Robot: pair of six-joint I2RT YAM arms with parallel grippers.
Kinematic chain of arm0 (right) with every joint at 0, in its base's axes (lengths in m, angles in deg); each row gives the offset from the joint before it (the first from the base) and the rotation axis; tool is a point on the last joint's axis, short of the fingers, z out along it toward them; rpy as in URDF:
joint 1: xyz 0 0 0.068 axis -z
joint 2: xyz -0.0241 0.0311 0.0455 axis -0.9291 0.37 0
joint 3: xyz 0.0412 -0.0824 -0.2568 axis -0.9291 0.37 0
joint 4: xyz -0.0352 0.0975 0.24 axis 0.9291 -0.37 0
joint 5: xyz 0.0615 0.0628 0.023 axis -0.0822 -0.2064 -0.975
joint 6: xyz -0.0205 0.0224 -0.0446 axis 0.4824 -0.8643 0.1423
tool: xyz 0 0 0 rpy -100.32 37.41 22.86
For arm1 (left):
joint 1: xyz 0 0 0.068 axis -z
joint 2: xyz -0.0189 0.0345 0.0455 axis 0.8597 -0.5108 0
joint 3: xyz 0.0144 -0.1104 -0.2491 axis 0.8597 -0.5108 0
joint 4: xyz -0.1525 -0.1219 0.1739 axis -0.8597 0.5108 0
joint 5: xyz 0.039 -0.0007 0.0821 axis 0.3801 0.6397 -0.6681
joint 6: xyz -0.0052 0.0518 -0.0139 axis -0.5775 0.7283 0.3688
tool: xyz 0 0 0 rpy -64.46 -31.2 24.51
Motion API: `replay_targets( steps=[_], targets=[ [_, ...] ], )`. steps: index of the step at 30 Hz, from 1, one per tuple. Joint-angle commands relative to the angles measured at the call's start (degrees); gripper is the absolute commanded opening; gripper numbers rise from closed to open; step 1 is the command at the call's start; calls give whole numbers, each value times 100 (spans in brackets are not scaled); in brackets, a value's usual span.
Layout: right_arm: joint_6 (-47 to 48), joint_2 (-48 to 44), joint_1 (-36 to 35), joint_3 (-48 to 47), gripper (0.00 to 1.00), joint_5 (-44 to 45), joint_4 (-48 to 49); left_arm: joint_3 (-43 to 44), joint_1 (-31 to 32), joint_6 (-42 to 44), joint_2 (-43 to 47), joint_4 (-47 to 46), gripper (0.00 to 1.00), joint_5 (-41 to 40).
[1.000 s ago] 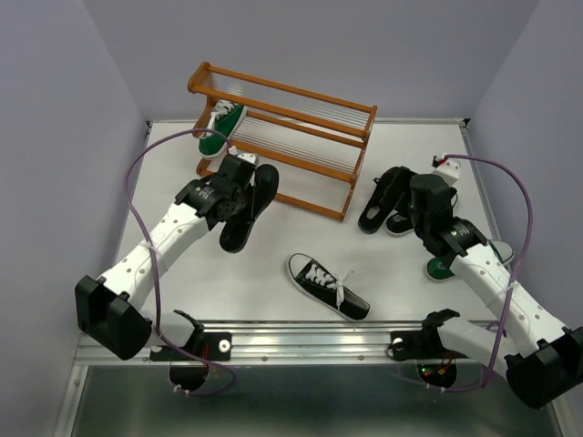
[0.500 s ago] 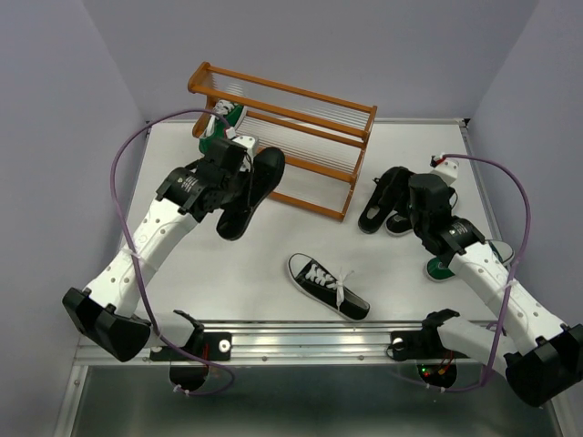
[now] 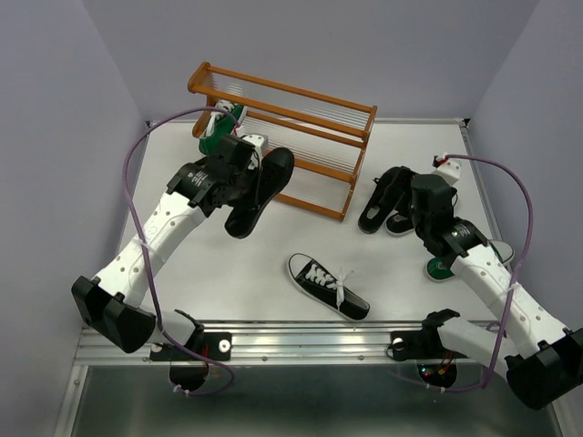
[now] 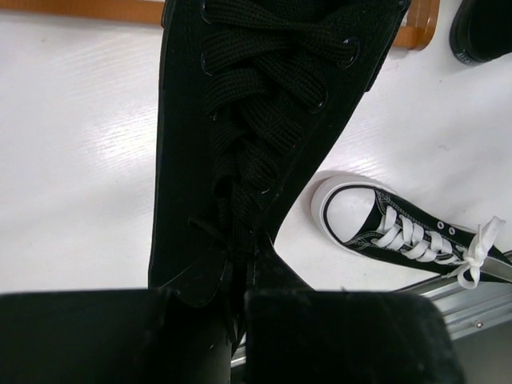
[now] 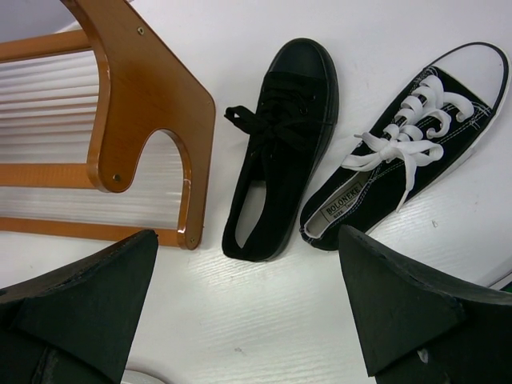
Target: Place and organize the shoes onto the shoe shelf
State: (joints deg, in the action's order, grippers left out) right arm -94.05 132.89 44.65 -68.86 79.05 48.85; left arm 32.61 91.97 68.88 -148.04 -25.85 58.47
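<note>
My left gripper (image 3: 240, 178) is shut on the heel end of an all-black shoe (image 3: 263, 191), holding it off the table just in front of the shoe shelf (image 3: 291, 92), toe toward the shelf's left half. In the left wrist view the laced black shoe (image 4: 240, 120) fills the middle above the gripper (image 4: 240, 298). A green sneaker (image 3: 219, 131) sits at the shelf's left end. My right gripper (image 5: 248, 264) hangs open over a second all-black shoe (image 5: 280, 152) and a black sneaker with white laces (image 5: 408, 168), both lying right of the shelf's side panel (image 5: 152, 104).
Another black sneaker with white laces (image 3: 328, 285) lies on the table near the front edge, also visible from the left wrist (image 4: 400, 232). A green sneaker (image 3: 440, 269) lies partly hidden under the right arm. Purple cables loop beside both arms.
The left arm has carried the all-black shoe up and to the right, closer to the shelf. The right arm has stayed where it was.
</note>
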Motion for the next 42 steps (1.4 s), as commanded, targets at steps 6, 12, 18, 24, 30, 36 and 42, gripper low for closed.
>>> replay_targets(
  steps=[6,12,18,24,30,36,42],
  targets=[
    [-80,-121,8,-28,100,65,156,-780,159,-268,-46,-828,0,156],
    [-97,-138,8,-28,100,91,139,-974,256,-400,-362,-1161,0,42],
    [-97,-191,8,-10,100,161,60,-1026,264,-435,-731,-1302,0,-81],
    [-106,-235,8,25,100,170,42,-921,273,-418,-978,-1583,0,-55],
    [-115,-235,8,-1,100,161,25,-579,273,-514,-1548,-1952,0,-90],
    [-80,-261,8,-54,100,231,-37,282,282,-532,-2173,-1927,0,-283],
    [-80,-253,8,-54,100,267,-55,1161,282,-479,-2875,-1812,0,-257]
  ],
)
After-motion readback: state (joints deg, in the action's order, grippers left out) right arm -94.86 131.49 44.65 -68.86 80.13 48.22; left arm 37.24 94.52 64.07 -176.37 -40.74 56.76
